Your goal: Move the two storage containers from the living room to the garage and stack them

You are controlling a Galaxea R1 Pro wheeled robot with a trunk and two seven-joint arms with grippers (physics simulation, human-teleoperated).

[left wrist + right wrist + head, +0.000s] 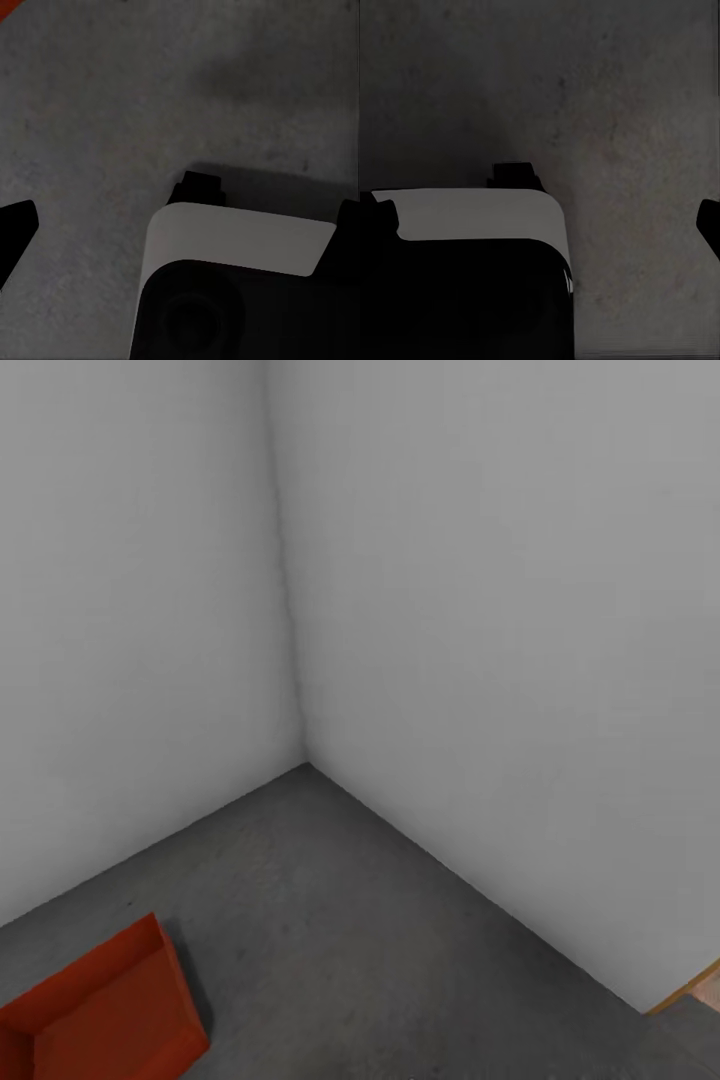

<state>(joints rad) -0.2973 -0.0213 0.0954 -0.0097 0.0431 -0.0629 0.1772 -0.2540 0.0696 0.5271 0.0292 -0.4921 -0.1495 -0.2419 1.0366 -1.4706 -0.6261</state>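
Concrete floor (340,920), dark grey and mottled, lies nearest the robot in the head view, and on it at about seven o'clock sits one storage container (105,1015), orange-red and open-topped, cut off by the picture's lower-left edge. It rests flat on the garage floor, apart from both walls, with nothing stacked in or on it; the second container cannot be placed from these pictures. Both wrist views look down at the same grey concrete past a white-and-black part of the robot's own body (240,247), and a sliver of orange at one corner of the left wrist view (9,7) may be the container's edge. Both dark fingertips of the left end effector (16,225) jut in at the frame's side edges, and those of the right end effector (711,221) likewise, and with the tips set wide apart in each, neither is holding anything. Farther off, at twelve o'clock, two plain pale grey walls (500,640) meet in a corner, and at four o'clock a strip of honey-coloured wood (690,985) ends the right wall. The likely risk is that the container lies so low and so close to the base that a turn or advance could nudge it unseen.
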